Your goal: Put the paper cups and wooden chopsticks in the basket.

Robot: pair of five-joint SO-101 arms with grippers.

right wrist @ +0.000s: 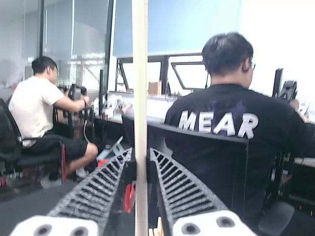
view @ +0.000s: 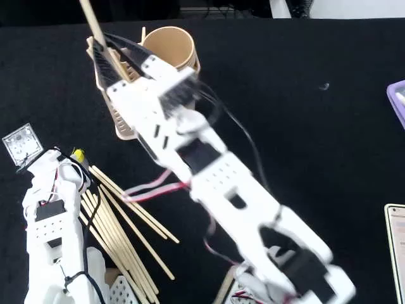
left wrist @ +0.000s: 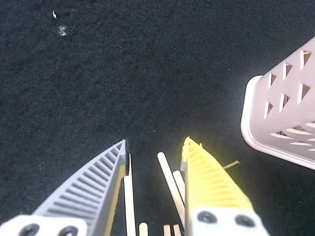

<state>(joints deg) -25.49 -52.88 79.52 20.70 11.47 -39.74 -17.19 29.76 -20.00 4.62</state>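
The basket [view: 122, 124] lies near the far left corner of the desk [view: 304, 126], well apart from its right edge, and a paper cup [view: 177, 54] appears to stand beside it. The right pincer [view: 101, 43] hangs over the basket, clamped tight on one upright chopstick [view: 93, 24]. The left pincer [left wrist: 155, 145] is partly open and holds nothing. Its tips hover just above the ends of the loose chopsticks [view: 120, 221], which lie by the near left edge.

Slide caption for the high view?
Right gripper holds a chopstick over the basket, paper cup alongside; loose chopsticks lie by the left arm.
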